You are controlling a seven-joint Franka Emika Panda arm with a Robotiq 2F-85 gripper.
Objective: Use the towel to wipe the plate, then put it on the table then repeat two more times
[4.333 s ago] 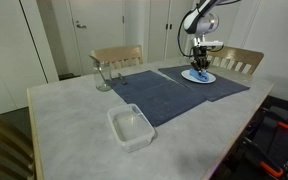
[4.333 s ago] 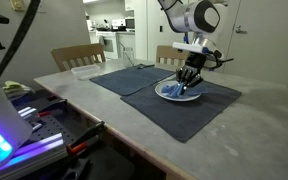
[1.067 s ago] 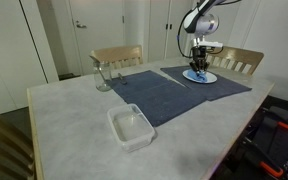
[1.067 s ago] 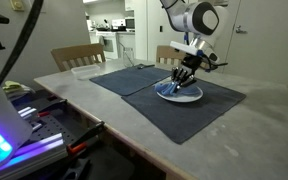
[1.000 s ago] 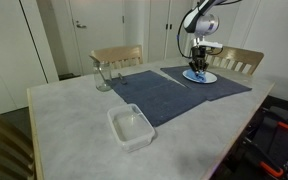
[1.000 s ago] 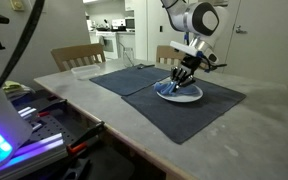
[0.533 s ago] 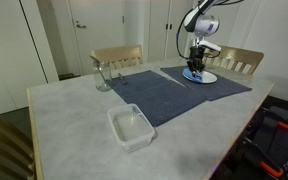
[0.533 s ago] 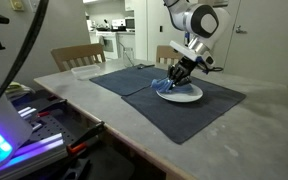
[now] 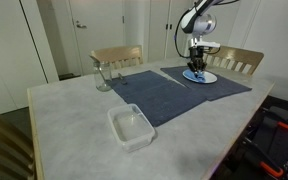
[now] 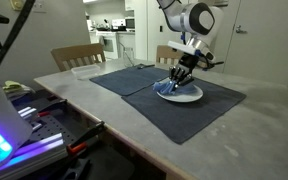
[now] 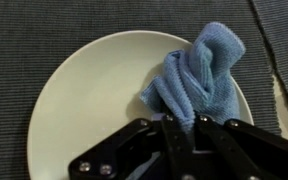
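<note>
One claw (image 11: 184,121) pinches the towel (image 11: 199,75) on the plate (image 11: 84,100), clear container (image 9: 131,127) well apart.

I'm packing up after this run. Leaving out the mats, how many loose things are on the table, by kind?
plate: 1
towel: 1
clear container: 1
glass: 1
utensil: 1
Total: 5
</note>
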